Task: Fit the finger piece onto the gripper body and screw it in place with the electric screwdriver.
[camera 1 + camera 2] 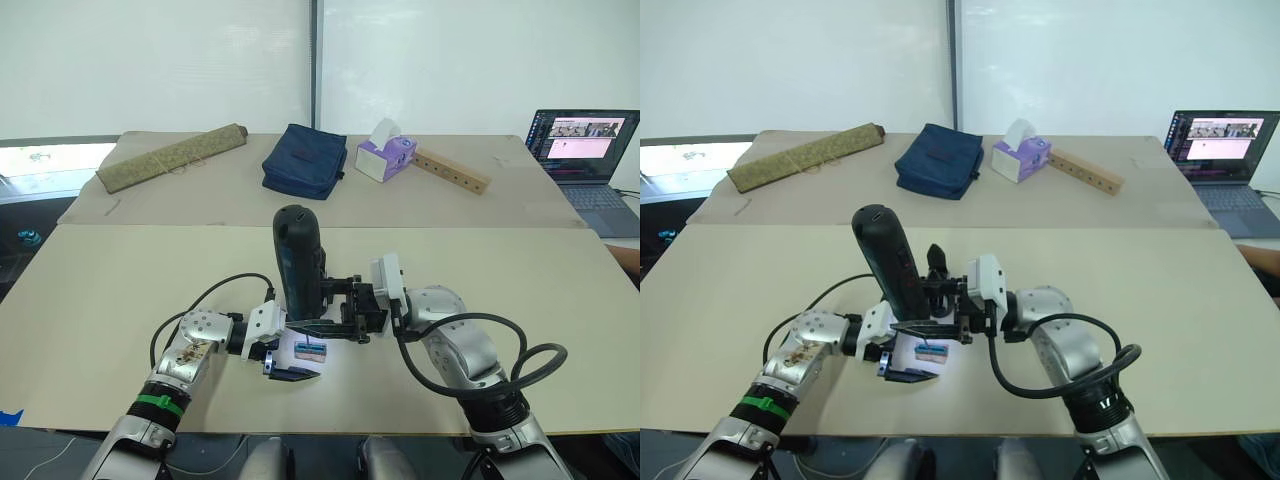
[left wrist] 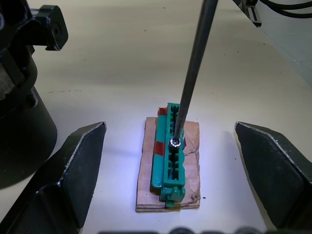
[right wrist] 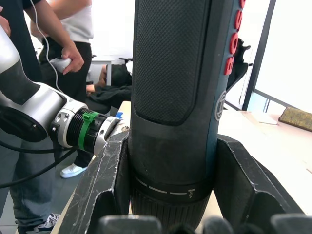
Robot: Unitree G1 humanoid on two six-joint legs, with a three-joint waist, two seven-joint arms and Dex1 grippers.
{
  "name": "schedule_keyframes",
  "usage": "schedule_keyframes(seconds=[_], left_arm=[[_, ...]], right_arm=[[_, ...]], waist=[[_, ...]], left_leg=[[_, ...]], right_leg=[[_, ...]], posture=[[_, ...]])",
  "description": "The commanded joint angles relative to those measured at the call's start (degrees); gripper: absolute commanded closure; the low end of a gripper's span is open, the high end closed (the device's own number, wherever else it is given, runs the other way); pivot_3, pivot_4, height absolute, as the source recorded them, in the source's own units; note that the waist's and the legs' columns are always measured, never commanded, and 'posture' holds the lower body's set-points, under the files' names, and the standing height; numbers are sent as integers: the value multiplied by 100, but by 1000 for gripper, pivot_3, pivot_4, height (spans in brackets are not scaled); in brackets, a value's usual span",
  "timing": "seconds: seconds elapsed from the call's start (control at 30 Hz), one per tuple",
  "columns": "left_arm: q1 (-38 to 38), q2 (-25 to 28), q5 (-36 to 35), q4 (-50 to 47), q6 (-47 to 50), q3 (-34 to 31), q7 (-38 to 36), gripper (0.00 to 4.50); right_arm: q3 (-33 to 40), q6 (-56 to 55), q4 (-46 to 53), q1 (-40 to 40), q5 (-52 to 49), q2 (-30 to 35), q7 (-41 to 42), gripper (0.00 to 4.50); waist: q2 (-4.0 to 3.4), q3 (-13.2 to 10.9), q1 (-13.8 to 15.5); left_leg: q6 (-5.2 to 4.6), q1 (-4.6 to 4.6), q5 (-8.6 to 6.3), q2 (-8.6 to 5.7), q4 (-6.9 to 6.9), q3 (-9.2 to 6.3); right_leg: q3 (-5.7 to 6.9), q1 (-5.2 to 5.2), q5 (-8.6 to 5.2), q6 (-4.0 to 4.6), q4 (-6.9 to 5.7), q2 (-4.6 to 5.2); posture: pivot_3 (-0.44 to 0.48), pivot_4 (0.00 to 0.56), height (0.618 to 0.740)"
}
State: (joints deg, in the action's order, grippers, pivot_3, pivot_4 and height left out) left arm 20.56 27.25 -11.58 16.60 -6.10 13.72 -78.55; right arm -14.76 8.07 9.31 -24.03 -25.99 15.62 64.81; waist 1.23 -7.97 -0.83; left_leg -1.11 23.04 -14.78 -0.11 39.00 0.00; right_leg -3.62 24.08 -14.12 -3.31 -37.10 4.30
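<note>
Upright, the electric screwdriver sits clamped in the right hand; left hand spread open.

We see a tan bench w/ a second behind, white wall panels at back, laptop far right.

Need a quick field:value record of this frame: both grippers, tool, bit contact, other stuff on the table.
right gripper: shut on the electric screwdriver, held upright
left gripper: open, fingers either side of the green-and-tan block, not touching it
bit: tip on a screw in the block's green part, lit by the tool's light
gripper body: just behind the screwdriver
back of table: rolled mat, navy bag, tissue box, wooden bar, laptop
</note>
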Motion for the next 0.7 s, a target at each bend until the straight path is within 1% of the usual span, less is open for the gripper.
schedule_keyframes(seconds=[0.03, 0.7], left_arm=[[-64, 37, 41, 91, -14, 38, 22, 19], [-92, 56, 46, 103, -39, 30, 48, 19]], right_arm=[[111, -46, 132, -149, -172, -50, 4, 2546], [97, -53, 5, -116, -130, -75, -37, 2546]], waist=[[0, 0, 0], [0, 0, -1]], left_leg=[[0, 0, 0, 0, 0, 0], [0, -5, 0, 0, 0, 0]], right_leg=[[0, 0, 0, 0, 0, 0], [0, -3, 0, 0, 0, 0]], posture=[[0, 150, 740], [0, 150, 740]])
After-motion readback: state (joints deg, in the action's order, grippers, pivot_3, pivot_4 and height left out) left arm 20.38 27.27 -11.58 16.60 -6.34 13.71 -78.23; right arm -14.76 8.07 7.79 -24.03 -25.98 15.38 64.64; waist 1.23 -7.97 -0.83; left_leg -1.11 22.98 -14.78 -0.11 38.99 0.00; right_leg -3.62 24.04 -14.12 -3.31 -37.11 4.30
